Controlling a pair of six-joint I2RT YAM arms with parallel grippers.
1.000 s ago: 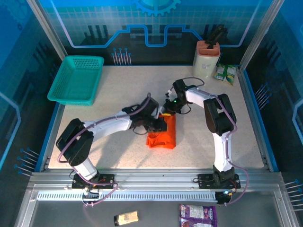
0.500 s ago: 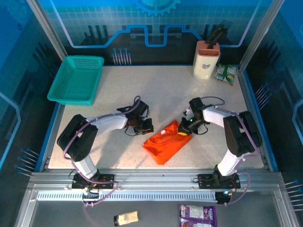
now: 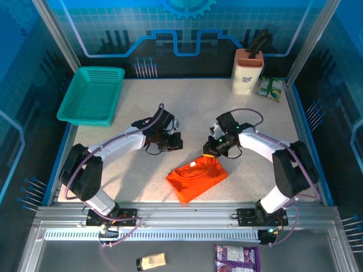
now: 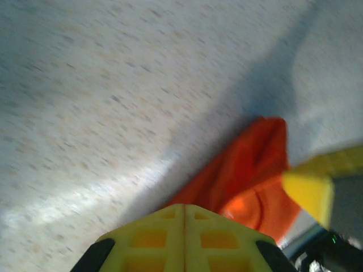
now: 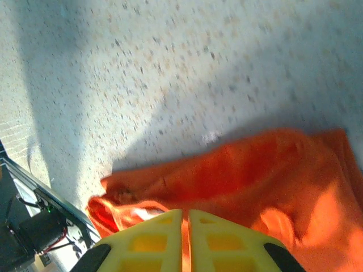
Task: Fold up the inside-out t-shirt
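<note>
A blue-lit enclosure surrounds the work area: the back wall [image 3: 113, 28] is a translucent blue panel printed with a grid and a gear outline, and slanted metal posts stand at the corners. Inside it lies the table [image 3: 198, 107], a pale beige surface with fine dark speckles, edged in blue at the sides. An aluminium rail [image 3: 187, 218] runs along its near edge, where the two arm bases are bolted.

The teal basket [image 3: 85, 118] sits at the far left corner of the table, partly overhanging the left edge. The t-shirt [image 3: 195, 178] lies bunched into a rough orange rectangle near the front middle of the table, between the two arms and closer to the right one. A beige holder [image 3: 247, 73] with dark handles sticking up stands at the far right, with a green packet [image 3: 269, 88] just beside it.

The left gripper [image 3: 173, 141] hovers over bare table, apart from the shirt's far left side; its wrist camera shows the yellow fingers [image 4: 164, 226] pressed together with nothing between them. The right gripper [image 3: 211, 150] is at the shirt's far edge, its fingers [image 5: 215, 232] slightly open above the orange cloth; no cloth shows pinched between them.

On the floor below the rail lie a purple packet [image 3: 237, 258] and a small yellowish one [image 3: 151, 261]
</note>
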